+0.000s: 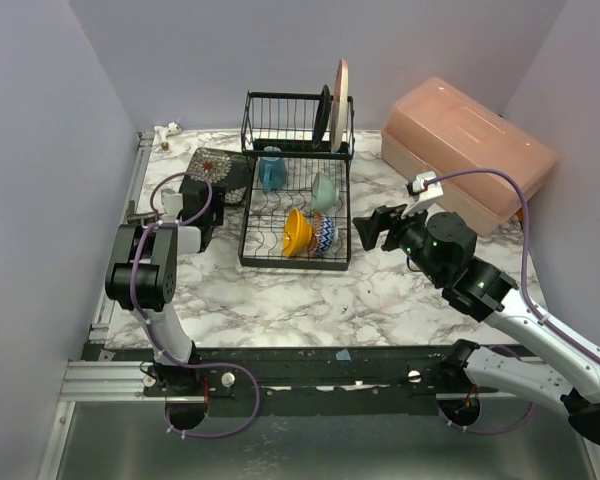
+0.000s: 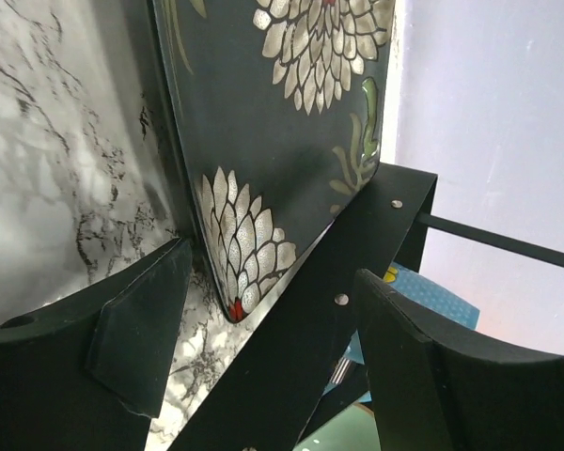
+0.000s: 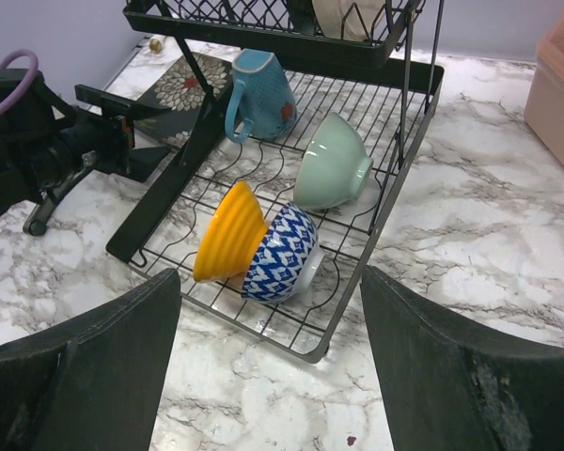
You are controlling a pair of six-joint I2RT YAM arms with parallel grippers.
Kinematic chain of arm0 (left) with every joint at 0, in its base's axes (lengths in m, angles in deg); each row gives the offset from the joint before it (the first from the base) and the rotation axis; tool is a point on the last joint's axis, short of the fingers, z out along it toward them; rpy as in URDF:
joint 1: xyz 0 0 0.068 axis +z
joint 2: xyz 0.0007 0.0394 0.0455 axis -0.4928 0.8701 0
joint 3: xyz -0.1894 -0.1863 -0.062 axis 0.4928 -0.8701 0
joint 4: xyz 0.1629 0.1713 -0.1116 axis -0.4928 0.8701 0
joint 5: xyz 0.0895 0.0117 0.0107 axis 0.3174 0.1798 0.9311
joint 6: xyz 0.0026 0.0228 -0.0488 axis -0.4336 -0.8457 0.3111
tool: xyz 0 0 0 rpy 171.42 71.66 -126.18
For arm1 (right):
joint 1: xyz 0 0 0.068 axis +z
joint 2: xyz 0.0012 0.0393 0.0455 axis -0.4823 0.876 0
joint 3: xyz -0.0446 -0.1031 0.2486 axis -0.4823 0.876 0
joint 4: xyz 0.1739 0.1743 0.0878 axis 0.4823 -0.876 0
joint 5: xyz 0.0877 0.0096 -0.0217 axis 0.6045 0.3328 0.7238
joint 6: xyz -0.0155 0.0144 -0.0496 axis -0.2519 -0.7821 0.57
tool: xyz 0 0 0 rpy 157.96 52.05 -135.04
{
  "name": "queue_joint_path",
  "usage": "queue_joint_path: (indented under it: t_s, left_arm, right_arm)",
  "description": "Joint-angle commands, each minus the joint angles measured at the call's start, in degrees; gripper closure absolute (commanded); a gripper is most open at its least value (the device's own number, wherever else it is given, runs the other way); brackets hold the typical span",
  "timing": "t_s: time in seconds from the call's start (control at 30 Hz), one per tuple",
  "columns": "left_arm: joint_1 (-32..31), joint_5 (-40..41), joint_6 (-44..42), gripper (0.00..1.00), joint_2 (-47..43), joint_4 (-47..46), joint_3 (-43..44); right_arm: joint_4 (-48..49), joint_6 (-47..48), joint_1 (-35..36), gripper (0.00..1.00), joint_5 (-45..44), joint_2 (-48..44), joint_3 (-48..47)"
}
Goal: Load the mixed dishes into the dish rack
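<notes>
In the rack (image 1: 246,215): bowls (image 1: 323,190), mug (image 1: 271,172), round plates (image 1: 340,95); outside, square plate (image 1: 220,168) pending within spread left gripper (image 2: 268,329); right gripper (image 1: 368,230) spread too.

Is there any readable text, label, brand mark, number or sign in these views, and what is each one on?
None: no view shows readable lettering.
The black square patterned plate carries only flowers.
The small patterned bowl has only blue-and-white zigzags.
The small red mark on the blue mug is too small to tell.
The pink box shows no label.
</notes>
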Motion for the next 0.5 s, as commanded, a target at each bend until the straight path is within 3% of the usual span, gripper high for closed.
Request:
queue_joint_path:
  t_s: [0.0,0.47]
  left_arm:
    - [-1.03,4.39,4.00,0.30,3.64,-1.33,2.74]
    - [-2.32,3.98,7.82,0.42,8.88,1.42,8.56]
  right_arm:
    - [0.71,0.62,-0.12,0.20,-1.49,-0.90,-0.01]
    - [0.35,0.76,-0.08,0.20,-2.41,-0.72,-0.46]
